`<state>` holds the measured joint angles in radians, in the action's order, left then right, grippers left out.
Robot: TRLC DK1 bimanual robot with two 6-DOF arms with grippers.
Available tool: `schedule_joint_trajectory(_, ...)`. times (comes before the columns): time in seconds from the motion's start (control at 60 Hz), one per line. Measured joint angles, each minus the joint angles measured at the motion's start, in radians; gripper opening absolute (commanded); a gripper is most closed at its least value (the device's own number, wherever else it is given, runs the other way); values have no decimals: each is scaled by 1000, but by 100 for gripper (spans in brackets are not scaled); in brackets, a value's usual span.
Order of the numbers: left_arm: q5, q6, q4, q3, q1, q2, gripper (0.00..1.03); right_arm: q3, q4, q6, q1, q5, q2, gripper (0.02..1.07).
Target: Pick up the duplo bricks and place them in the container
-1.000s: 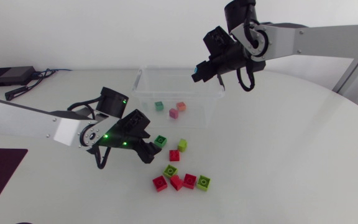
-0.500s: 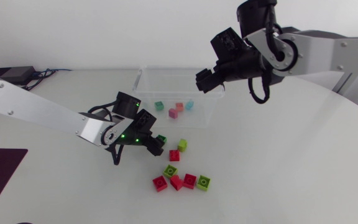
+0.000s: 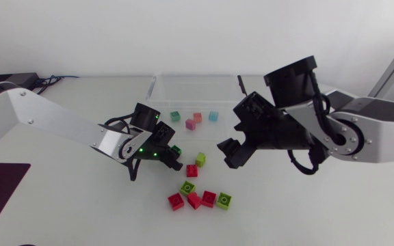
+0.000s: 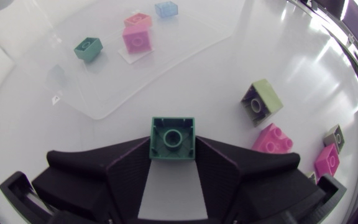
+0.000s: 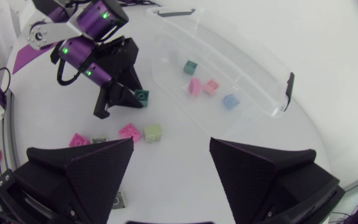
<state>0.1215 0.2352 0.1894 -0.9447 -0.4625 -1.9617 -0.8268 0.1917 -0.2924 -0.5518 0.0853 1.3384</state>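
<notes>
Left tool (image 4: 173, 147) closed on a dark green brick (image 4: 173, 138), low on the worktop (image 3: 320, 212), just beside the clear container (image 3: 195, 75). Right tool (image 5: 170, 144) wide open, holding nothing, up above the worktop. Inside the container, four small bricks (image 3: 191, 124). Out on the worktop, loose red and light green bricks (image 3: 208, 198), close together.

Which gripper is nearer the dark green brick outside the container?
Left. The left gripper has the dark green brick between its fingers; the right gripper hangs open off to its side, apart.
</notes>
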Motion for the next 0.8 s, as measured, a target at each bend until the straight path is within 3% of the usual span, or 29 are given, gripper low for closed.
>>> schedule_joint_trajectory(0.2, 21, 2, 3, 69, 0, 71, 29, 6, -11, -47, -6, 46, 114, 91)
schedule_joint_trajectory(0.4, 63, 27, -39, 140, 0, 276, 29, -16, -28, -84, -7, 53, 264, 91)
schedule_joint_trajectory(0.8, 79, 34, -106, 121, 4, 483, 29, -155, -55, -129, -13, 72, 458, 90)
